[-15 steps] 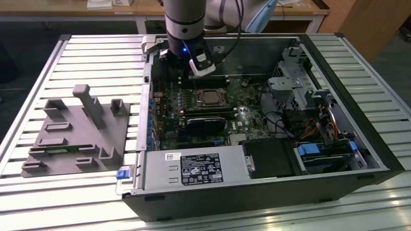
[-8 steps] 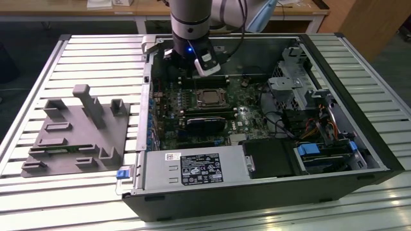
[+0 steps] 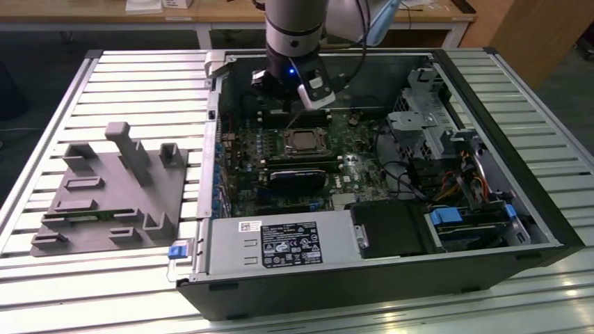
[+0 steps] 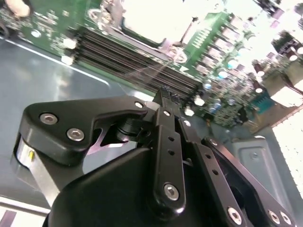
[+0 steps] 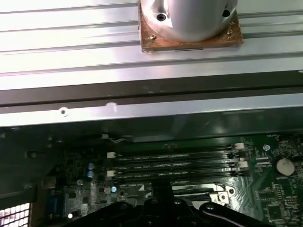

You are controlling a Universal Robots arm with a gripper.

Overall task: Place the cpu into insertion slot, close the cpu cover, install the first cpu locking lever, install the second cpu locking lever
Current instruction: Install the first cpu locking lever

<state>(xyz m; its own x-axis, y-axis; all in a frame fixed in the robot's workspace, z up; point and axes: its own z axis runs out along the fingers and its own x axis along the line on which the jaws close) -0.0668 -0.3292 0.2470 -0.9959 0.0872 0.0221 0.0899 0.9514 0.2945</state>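
In the exterior view the cpu [image 3: 304, 141] lies flat, dull silver top up, in the insertion slot [image 3: 318, 148] on the green board, inside the open computer case. A silver frame that looks like the cpu cover [image 3: 286, 135] lies around it; whether it is latched I cannot tell. My gripper [image 3: 297, 111] hangs just behind the socket, over the long black memory slots [image 4: 128, 59]. In the second wrist view my gripper [image 4: 164, 94] is shut, its fingers meeting with nothing seen between them. The socket area [image 4: 151, 16] beyond is washed out. The black fingers [image 5: 161, 208] sit near the memory slots [image 5: 175, 165].
A black graphics card [image 3: 297, 182] lies in front of the socket. The power supply [image 3: 278, 247] fills the case's near side and a drive cage [image 3: 427, 129] stands at the exterior view's right. A grey fixture [image 3: 111, 188] rests on the slatted table [image 3: 139, 83].
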